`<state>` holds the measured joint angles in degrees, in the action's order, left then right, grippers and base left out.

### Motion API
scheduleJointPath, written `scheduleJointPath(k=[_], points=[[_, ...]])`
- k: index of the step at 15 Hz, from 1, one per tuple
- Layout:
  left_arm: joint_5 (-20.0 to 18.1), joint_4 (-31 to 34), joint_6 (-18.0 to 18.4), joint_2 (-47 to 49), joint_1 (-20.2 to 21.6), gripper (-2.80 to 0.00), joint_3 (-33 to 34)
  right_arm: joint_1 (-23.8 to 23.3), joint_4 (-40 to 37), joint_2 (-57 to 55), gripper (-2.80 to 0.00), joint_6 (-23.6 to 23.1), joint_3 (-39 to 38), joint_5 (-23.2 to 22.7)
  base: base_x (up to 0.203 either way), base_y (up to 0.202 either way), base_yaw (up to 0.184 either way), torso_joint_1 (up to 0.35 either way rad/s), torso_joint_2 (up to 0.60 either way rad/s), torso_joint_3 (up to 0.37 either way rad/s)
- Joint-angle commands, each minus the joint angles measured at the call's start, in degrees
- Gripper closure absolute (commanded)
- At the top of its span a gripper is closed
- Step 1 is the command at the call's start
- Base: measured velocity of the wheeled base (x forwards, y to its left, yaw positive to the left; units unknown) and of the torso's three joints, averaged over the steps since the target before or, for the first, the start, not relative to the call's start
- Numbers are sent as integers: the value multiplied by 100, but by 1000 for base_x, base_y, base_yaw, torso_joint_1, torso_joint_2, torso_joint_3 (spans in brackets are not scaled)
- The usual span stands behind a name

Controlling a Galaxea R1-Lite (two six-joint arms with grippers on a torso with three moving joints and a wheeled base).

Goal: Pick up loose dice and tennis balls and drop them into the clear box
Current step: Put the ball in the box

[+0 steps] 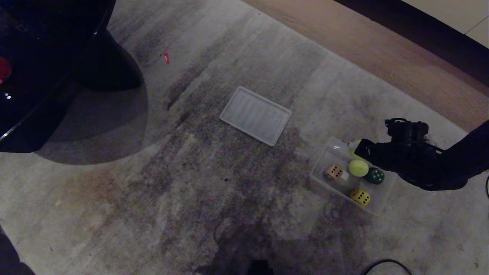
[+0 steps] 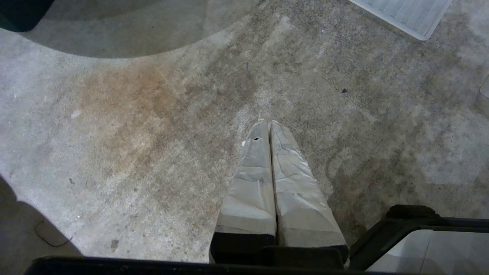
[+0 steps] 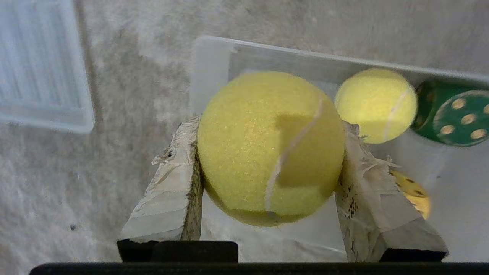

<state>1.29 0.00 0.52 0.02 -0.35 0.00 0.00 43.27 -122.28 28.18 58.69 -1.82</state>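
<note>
Clearly, a tennis ball (image 3: 270, 147) was held by the right gripper (image 3: 269, 179) fingers over the clear box (image 1: 324, 158)'s far edge, where a release could have sent it bouncing out onto the carpet (image 1: 191, 198).

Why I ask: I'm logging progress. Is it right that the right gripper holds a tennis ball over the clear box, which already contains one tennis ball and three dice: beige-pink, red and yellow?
Not quite. The right wrist and head views show a dark green die, not red. The rest holds: right gripper, held tennis ball, clear box.

Right end effector (image 3: 269, 152) clamped, left (image 2: 269, 126) closed.
</note>
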Motion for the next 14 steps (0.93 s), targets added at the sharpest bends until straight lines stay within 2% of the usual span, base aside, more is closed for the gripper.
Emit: scheduleJointPath(k=[1,8,12,13,14], points=[[3,0,0,6,0,0,9,8,173,-217,-280,83,107,-20,0,0,0,0,0,0],[3,0,0,6,0,0,9,80,167,184,-280,40,-193,3,0,0,0,0,0,0],[3,0,0,6,0,0,9,70,-10,1640,-280,92,-1088,-49,0,0,0,0,0,0],[3,0,0,6,0,0,9,56,-124,2198,0,163,-1393,-66,0,0,0,0,0,0],[3,0,0,6,0,0,9,45,-325,2820,0,219,-1682,-106,0,0,0,0,0,0]])
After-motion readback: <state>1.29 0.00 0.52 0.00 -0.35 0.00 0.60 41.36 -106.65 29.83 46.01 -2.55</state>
